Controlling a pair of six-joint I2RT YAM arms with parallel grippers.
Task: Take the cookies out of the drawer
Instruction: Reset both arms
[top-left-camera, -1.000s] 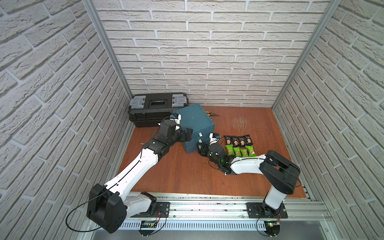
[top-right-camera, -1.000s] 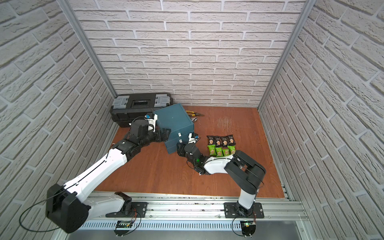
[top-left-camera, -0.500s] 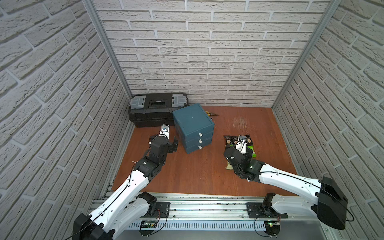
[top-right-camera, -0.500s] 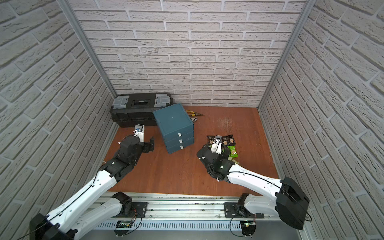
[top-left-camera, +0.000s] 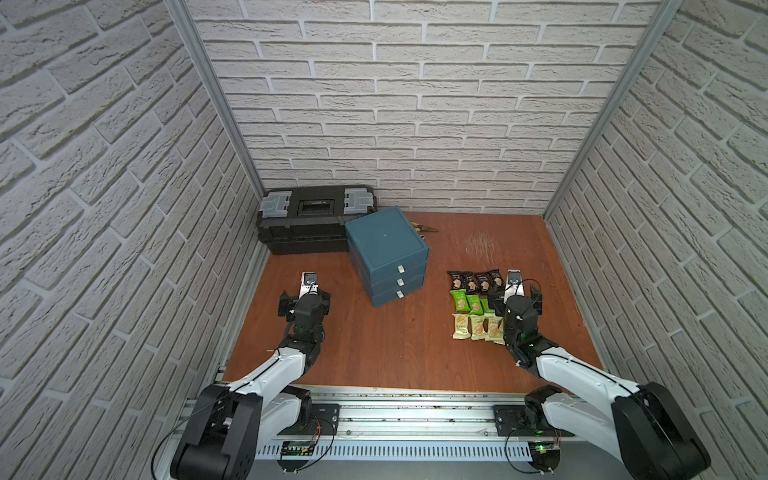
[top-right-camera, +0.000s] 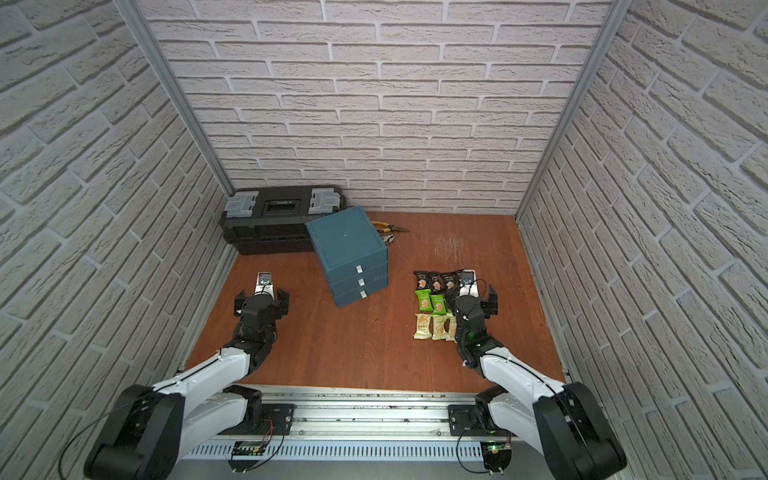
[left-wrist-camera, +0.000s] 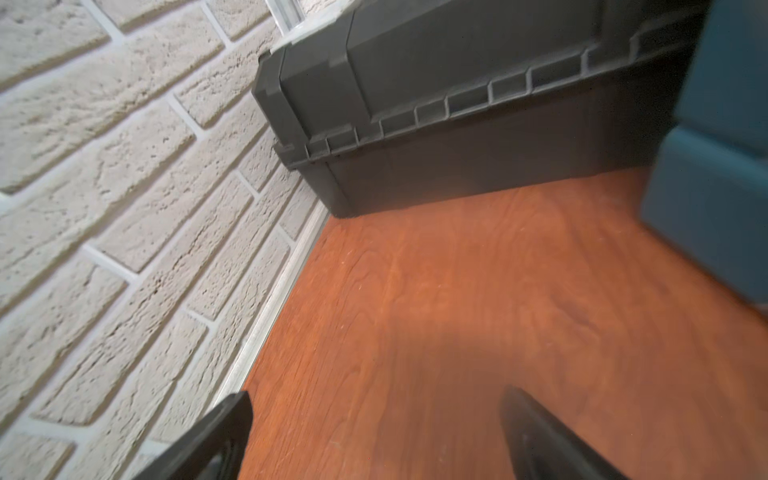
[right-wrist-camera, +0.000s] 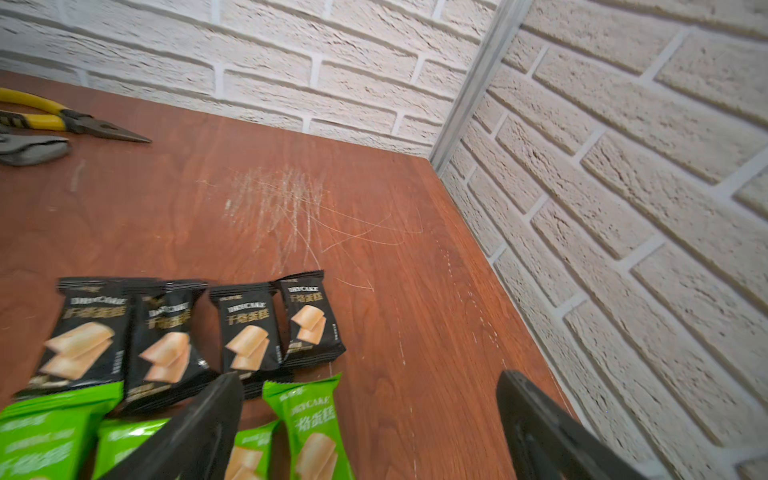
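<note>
Both grippers stand with jaws spread wide and nothing between them. In both top views the left gripper (top-left-camera: 304, 300) hangs over bare wood near the left edge of the bench (top-left-camera: 374, 353), and the right gripper (top-left-camera: 516, 296) sits above the right end of the cookies (top-left-camera: 476, 305), which lie on the bench toward its right edge in three rows: black farthest back, green in the middle, cream nearest the front. A blue drawer unit (top-right-camera: 348, 253) stands mid-bench with all three drawers shut, a black toolbox (top-right-camera: 282, 218) behind it in the back left corner, and pliers (top-right-camera: 388, 226) near the back edge. From the left wrist, two dark fingers (left-wrist-camera: 536, 436) frame empty wood before the toolbox (left-wrist-camera: 457, 104). From the right wrist, fingers (right-wrist-camera: 195, 432) hover wide apart over the green packets, black packets (right-wrist-camera: 187, 332) beyond, scratches (right-wrist-camera: 282, 208) farther back.
</note>
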